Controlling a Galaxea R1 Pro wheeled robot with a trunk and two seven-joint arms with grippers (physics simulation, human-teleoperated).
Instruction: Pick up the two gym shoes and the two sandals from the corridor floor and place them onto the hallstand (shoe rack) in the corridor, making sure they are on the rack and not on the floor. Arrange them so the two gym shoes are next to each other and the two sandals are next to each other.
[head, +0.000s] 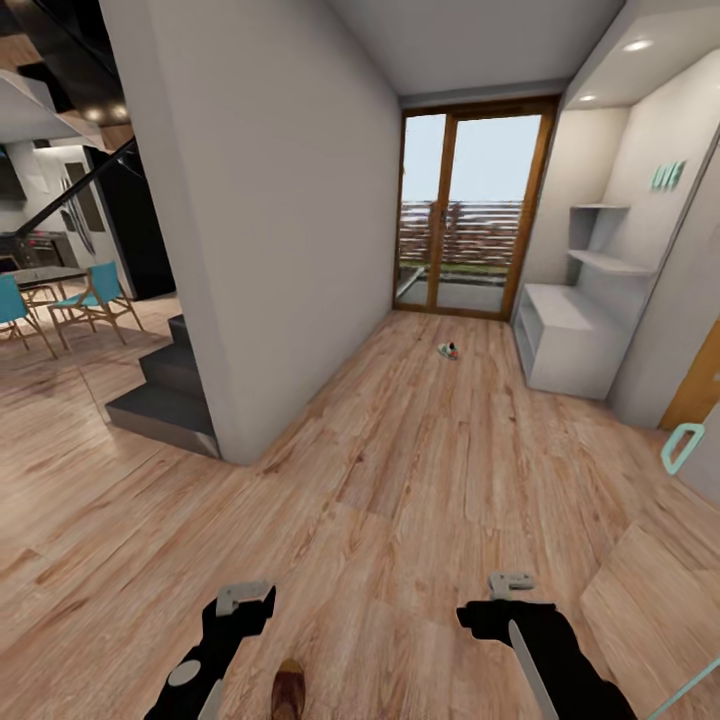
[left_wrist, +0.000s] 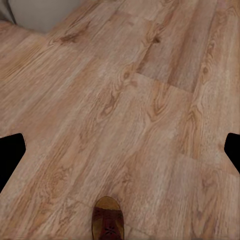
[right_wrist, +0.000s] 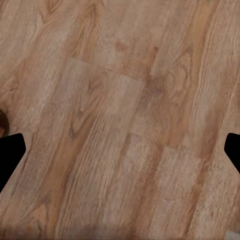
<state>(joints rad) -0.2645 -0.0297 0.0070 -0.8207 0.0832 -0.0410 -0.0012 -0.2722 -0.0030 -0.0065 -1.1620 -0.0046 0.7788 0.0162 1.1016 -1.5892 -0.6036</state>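
Item: 1 sandal (head: 289, 688) on the corridor floor (head: 420, 470), low between the 2 arms, long axis pointing down the corridor.

Left gripper (head: 243, 597): nearer, sandal just inboard and behind; released, empty (fingers wide apart in its wrist view).

Right gripper (head: 511, 584): released, empty, farther off.

1 gym shoe (head: 448, 351) far ahead near the hallstand (head: 560, 345).

a home's entrance corridor: warm wood-plank floor (head: 420, 470) runs to a glazed, wood-framed door (head: 470, 210) giving onto a fenced terrace, with a light-grey hallstand (head: 575, 330) built in on one side. beyond the white wall (head: 270, 200), dark stair steps (head: 165, 395) and a dining table with teal chairs (head: 95, 295) complete the domestic setting.
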